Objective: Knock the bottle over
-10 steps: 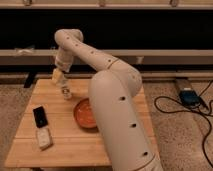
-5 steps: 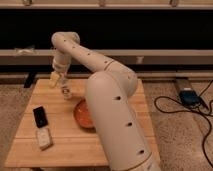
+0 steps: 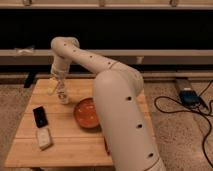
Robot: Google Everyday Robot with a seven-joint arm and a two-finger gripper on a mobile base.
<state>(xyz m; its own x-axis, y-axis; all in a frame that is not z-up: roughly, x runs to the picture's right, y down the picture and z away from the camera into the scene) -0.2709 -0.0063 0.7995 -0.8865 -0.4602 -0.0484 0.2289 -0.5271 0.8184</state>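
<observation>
A small pale bottle (image 3: 63,96) seems to stand upright near the back left of the wooden table (image 3: 65,145). My gripper (image 3: 56,86) hangs from the white arm (image 3: 120,100) and points down. It is right at the bottle's top and left side. I cannot tell whether it touches the bottle. An orange bowl (image 3: 87,114) sits just right of the bottle.
A black flat device (image 3: 40,116) and a whitish rectangular packet (image 3: 44,138) lie at the table's front left. My arm's thick lower part covers the table's right side. A blue box (image 3: 189,96) and black cables lie on the floor to the right.
The gripper has moved a little lower and nearer the bottle. The bottle has shifted a little to the front left; the bowl, device and packet have stayed in place.
</observation>
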